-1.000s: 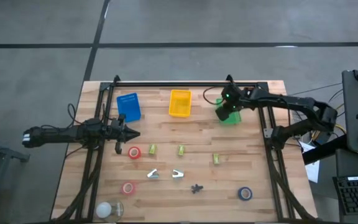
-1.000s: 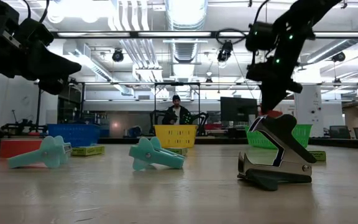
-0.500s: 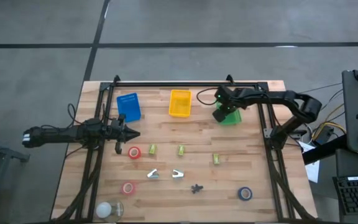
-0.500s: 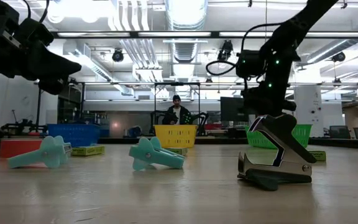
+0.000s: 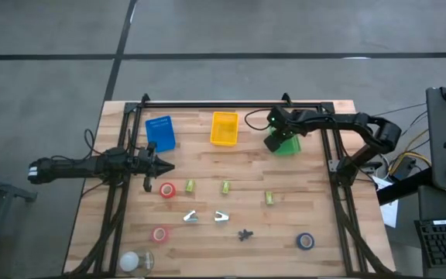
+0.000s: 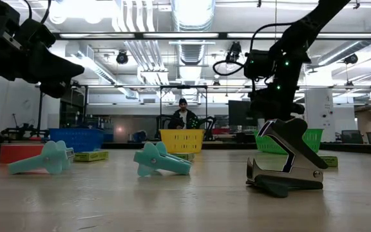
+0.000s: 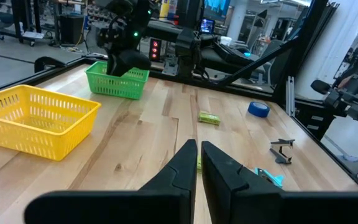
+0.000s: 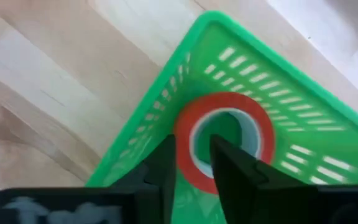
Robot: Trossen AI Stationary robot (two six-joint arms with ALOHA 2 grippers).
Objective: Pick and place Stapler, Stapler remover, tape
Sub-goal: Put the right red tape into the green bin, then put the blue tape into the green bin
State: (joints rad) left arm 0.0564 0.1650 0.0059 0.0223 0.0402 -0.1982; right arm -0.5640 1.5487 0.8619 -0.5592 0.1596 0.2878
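My right gripper (image 5: 276, 140) reaches down into the green basket (image 5: 288, 147) near the table's far right, letting go of a red tape roll (image 8: 225, 140) inside the basket. My left gripper (image 5: 163, 167) hovers shut at the table's left, above and clear of a second red tape roll (image 5: 167, 189). A third red roll (image 5: 159, 233) and a blue roll (image 5: 306, 241) lie flat on the wood. A black staple remover (image 5: 245, 234) and two teal ones (image 5: 190, 218) (image 5: 221, 217) lie near the middle. No stapler shows clearly. My right gripper is opening around the red roll's wall (image 8: 191, 146) on the side nearest the fingers, one finger (image 8: 229, 168) in the roll's hole and the other (image 8: 163, 171) outside. The fingers come from above, pointing down. The roll lies flat within the green basket; whether it touches the floor I cannot tell.
A yellow basket (image 5: 224, 128) and a blue basket (image 5: 160, 133) stand along the far edge beside the green one. Small yellow-green boxes (image 5: 190, 186) (image 5: 225, 186) (image 5: 269, 198) lie mid-table. A white ball (image 5: 130, 260) sits at the near left corner. A person (image 6: 183, 116) sits beyond the table.
My right gripper has come down toward the green basket and shifted slightly toward the table's left, carrying the red roll down into it, and the arm's elbow has folded back. Its fingers are now opening.
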